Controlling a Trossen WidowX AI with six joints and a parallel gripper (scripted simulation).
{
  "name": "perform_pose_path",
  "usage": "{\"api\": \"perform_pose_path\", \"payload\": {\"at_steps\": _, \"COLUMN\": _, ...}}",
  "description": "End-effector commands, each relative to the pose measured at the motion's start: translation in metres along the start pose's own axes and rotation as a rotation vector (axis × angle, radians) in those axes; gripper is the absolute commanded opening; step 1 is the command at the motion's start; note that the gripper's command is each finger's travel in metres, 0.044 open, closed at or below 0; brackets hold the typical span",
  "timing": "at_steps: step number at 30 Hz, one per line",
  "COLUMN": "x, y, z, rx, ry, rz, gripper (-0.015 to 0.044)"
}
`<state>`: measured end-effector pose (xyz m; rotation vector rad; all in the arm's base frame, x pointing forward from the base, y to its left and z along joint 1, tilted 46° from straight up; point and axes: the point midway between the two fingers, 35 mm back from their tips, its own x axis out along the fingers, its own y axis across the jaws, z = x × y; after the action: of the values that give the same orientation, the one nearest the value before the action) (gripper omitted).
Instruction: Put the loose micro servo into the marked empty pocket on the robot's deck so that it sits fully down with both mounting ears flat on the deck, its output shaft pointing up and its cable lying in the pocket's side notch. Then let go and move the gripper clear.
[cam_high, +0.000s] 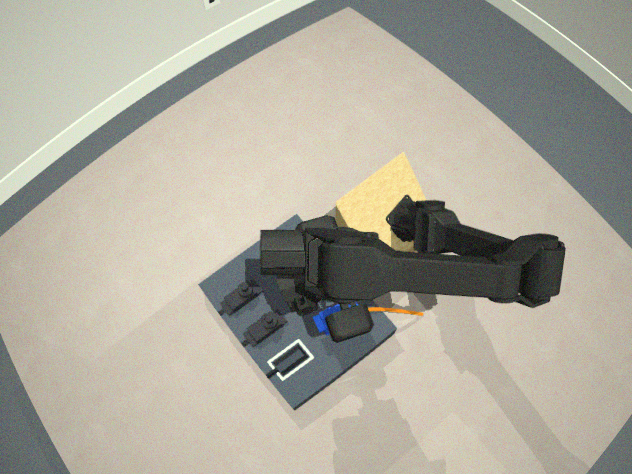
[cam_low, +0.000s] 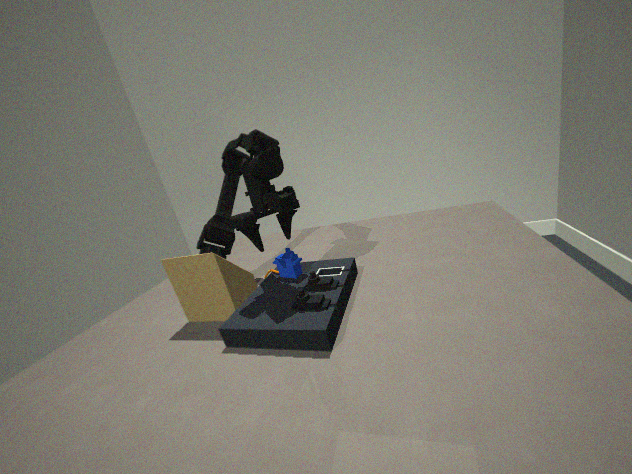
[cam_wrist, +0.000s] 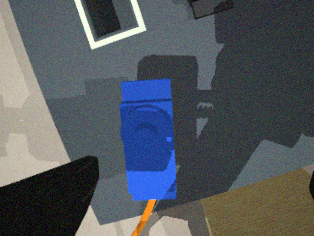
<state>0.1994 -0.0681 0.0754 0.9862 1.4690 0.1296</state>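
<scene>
The loose blue micro servo (cam_high: 320, 323) (cam_low: 288, 266) (cam_wrist: 147, 150) stands on the dark deck (cam_high: 306, 390) (cam_low: 275, 339) (cam_wrist: 55, 55), shaft side up, outside the pocket. Its orange cable (cam_high: 395, 310) (cam_low: 270, 272) (cam_wrist: 145, 218) runs off the deck's edge. The empty pocket's white outline (cam_high: 297, 367) (cam_low: 329, 275) (cam_wrist: 118, 38) lies beyond the servo in the wrist view. My gripper (cam_low: 275, 244) (cam_wrist: 205, 174) is open and empty, pointing down above the servo, fingertips not touching it. In the top view, the wrist camera covers part of the servo.
Two black servos (cam_high: 238, 298) (cam_high: 264, 328) (cam_low: 312, 302) (cam_low: 321, 282) sit in the deck beside the pocket. A tall wooden block (cam_high: 375, 188) (cam_low: 201, 288) (cam_wrist: 260, 205) stands beside the deck, near the cable side and the arm's base.
</scene>
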Motion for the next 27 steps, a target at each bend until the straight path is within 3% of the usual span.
{"api": "perform_pose_path", "payload": {"at_steps": 1, "x": 0.005, "y": 0.019, "z": -0.018, "rx": -0.081, "ry": 0.058, "rz": 0.058, "gripper": 0.044}}
{"api": "perform_pose_path", "payload": {"at_steps": 27, "x": 0.044, "y": 0.025, "z": -0.022, "rx": -0.095, "ry": 0.067, "rz": 0.069, "gripper": 0.044}}
